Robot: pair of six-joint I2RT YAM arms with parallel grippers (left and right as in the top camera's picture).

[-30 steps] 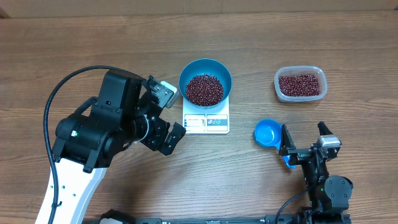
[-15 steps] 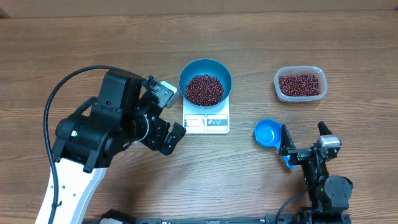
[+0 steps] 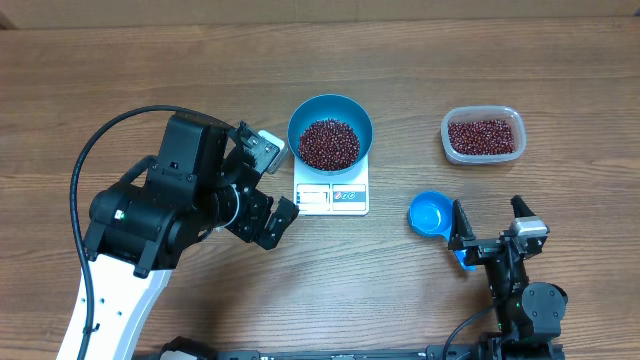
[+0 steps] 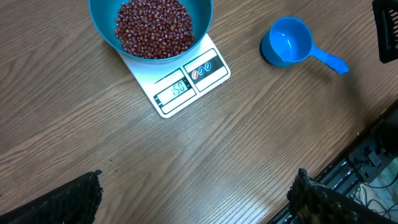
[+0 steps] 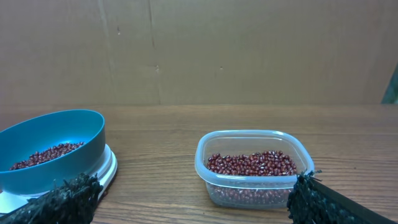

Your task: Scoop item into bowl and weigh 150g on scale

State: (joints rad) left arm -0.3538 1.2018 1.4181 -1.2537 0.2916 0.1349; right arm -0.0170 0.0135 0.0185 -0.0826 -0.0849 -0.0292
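The blue bowl [image 3: 362, 118] sits on the white scale [image 3: 332, 199], covering the scale's back part and overhanging it on both sides. Only the front strip with the display [image 4: 172, 91] and the blue-marked labels shows. The bowl holds a heap of beans [image 3: 329, 144] that fills its floor and stays well below the rim. In the left wrist view the display reads 150.

Off to the right, well apart from the scale, stands a clear plastic tub [image 3: 483, 109] with rounded corners and no lid. A shallow layer of the same beans lies in it, reaching partway up its walls. Between the scale and the tub, nearer the front edge of the table [image 3: 520, 50], a small blue scoop [image 3: 430, 215] rests upright and empty, its handle pointing toward the right gripper [image 3: 489, 222].

The beans are small, oval and dark red-brown — some carry a pale fleck where the light catches them. They lie loose, piled slightly higher in the middle of the bowl.

The left gripper [image 3: 278, 182] hangs over bare wood just left of the scale. Its fingers are spread wide with nothing between them, and it touches neither bowl nor scale. The right gripper hovers well above the table near its front, its fingers also wide apart — nothing is held. From above, its left finger appears just beside the scoop's handle; they do not touch.
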